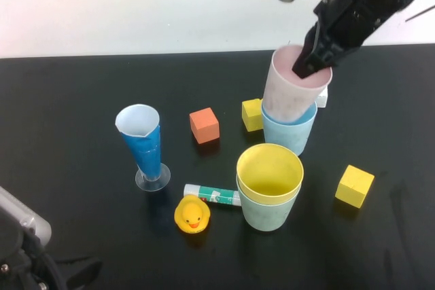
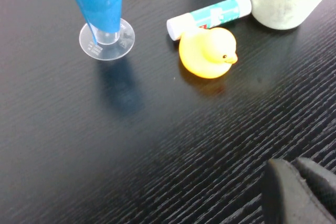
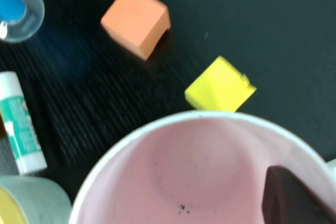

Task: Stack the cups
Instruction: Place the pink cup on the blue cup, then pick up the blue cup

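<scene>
the right gripper (image 1: 309,66), jaws pinching the pink cup's (image 1: 289,89) rim, should push it straight down into the blue cup (image 1: 289,134); the left gripper (image 2: 296,192) rests closed near the tabletop's (image 1: 68,100) edge.

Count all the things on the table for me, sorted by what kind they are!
Plastic tumbler cups: 4, namely pink, light blue, yellow, green
Foam cubes: 4, namely orange, yellow, yellow, white
Tall blue cone glass: 1
Yellow rubber duck: 1
Glue stick: 1
Total: 11
</scene>
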